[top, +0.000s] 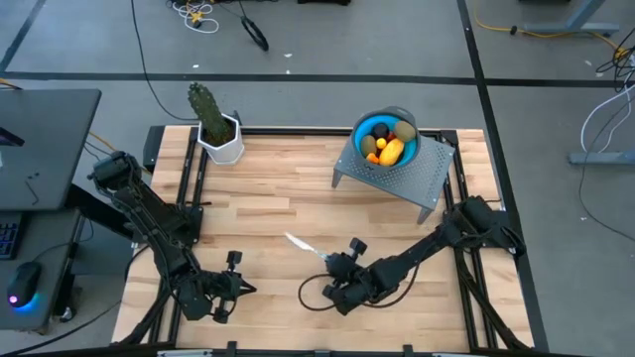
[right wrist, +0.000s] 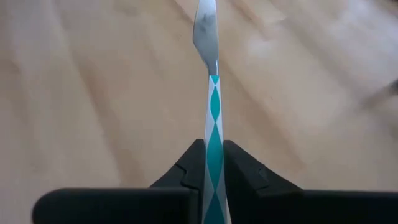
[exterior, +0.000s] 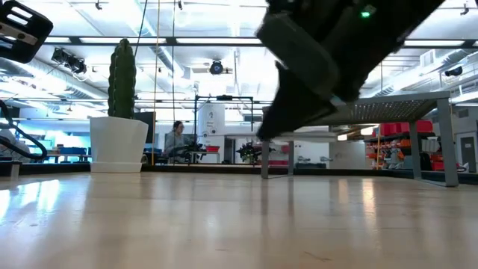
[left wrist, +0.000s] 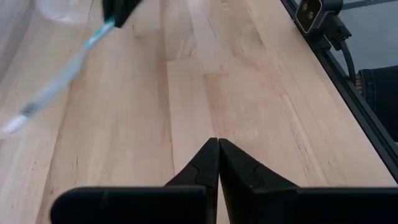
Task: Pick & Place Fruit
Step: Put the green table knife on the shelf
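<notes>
The fruit [top: 387, 145] lies heaped in a blue bowl [top: 369, 123] on a grey perforated stand [top: 397, 178] at the far right. A slim knife [top: 303, 245] has a silvery blade [right wrist: 206, 31] and a teal-and-white diamond-patterned handle. My right gripper [right wrist: 214, 148] is shut on it near the table's front middle [top: 335, 266]. In the left wrist view the knife [left wrist: 62, 74] slants across the wood. My left gripper [left wrist: 217, 142] is shut on nothing over the front left of the table [top: 244, 289]. My right gripper pinches the knife's handle [right wrist: 214, 134] between its two fingers. The handle runs back between them and the blade sticks out ahead, in line with the fingers. They slant down toward the table's far left. Whether the blade tip touches the wood cannot be told.
A green cactus in a white pot [top: 216, 127] stands at the far left corner. Bare wood [top: 278, 188] spreads between pot, stand and both grippers. Black rails [top: 189, 178] run along the table's sides. In the low view the stand's legs [exterior: 448, 142] rise at the right.
</notes>
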